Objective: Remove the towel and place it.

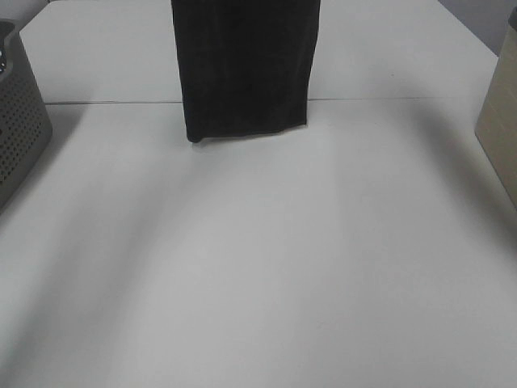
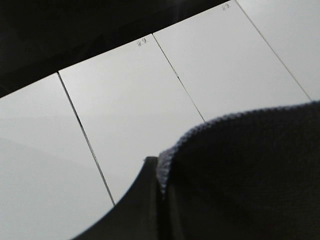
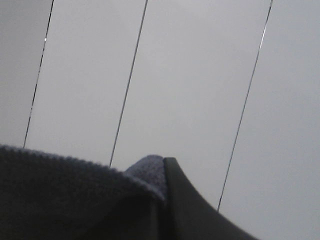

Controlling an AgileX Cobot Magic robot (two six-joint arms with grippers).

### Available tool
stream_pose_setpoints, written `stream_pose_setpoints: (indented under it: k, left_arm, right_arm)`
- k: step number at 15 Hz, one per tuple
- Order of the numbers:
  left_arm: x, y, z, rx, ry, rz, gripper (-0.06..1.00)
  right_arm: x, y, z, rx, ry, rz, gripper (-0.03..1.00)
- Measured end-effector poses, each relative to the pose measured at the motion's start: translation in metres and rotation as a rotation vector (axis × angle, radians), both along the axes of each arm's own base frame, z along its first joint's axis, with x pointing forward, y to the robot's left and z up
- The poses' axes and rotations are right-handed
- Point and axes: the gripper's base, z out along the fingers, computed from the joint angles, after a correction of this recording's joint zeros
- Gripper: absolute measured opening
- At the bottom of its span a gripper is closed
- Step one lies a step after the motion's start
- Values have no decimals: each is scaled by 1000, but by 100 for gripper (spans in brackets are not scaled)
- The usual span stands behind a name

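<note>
**Table** (image 1: 258, 307): white and matt. The near half is bare, crossed only by soft shadows.

**Basket** (image 1: 20, 137): grey and perforated, cut off by the left edge of the overhead view. It stands well apart from the towel, and its contents cannot be made out.

**Box** (image 1: 501, 129): a beige side panel at the right edge, mostly out of frame and also well apart from the towel.

**Towel** (image 1: 246, 73): near-black terry hanging as one vertical strip from above the frame, over the middle of the table. Its lower hem sits just on the near side of the tabletop seam (image 1: 388, 99). Whether the hem brushes the surface or hangs just clear cannot be told. No part of it lies in or on the basket.

**Left gripper** (image 2: 161, 175): out of the overhead view. Its wrist view shows a dark finger (image 2: 145, 210) pressed against a hemmed towel edge, jaws closed on the cloth.

**Right gripper** (image 3: 161, 175): likewise clamped on a towel edge, with a pale tuft of hem poking up beside the finger.

**Panels** (image 2: 130, 100): white with thin dark joints, far behind both grips.

**Status**: removal looks done, since the towel is lifted and hangs between the two arms. Placing is left. The cloth has yet to be lowered, laid out on the table and released, and the pictures do not show which spot is intended.
</note>
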Motion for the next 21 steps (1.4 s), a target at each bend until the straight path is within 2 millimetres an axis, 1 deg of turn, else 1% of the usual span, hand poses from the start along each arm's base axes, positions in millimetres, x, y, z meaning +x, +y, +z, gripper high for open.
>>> stream_pose_setpoints:
  k: [2,3,5,7,9,12,21]
  left_arm:
    - [8,5,3,-10,-35,16,0]
    - [14,7,-1,-11,-38,23,0]
    - [23,9,-11,-20,-29,23,0]
    - [30,7,-22,-19,-6,18,0]
    - [35,8,-28,-11,16,24,0]
    - [37,13,-29,-11,18,33,0]
    - [39,12,-32,33,29,49,0]
  right_arm:
    - [2,-5,5,9,-33,-11,1]
    - [4,-9,5,9,-33,-20,1]
    - [11,-16,0,5,-23,-38,1]
    - [15,-15,-6,1,-9,-39,1]
    - [19,-14,-13,-5,10,-40,1]
    - [22,-13,-17,-8,18,-40,1]
    - [22,-14,-17,-8,18,-42,1]
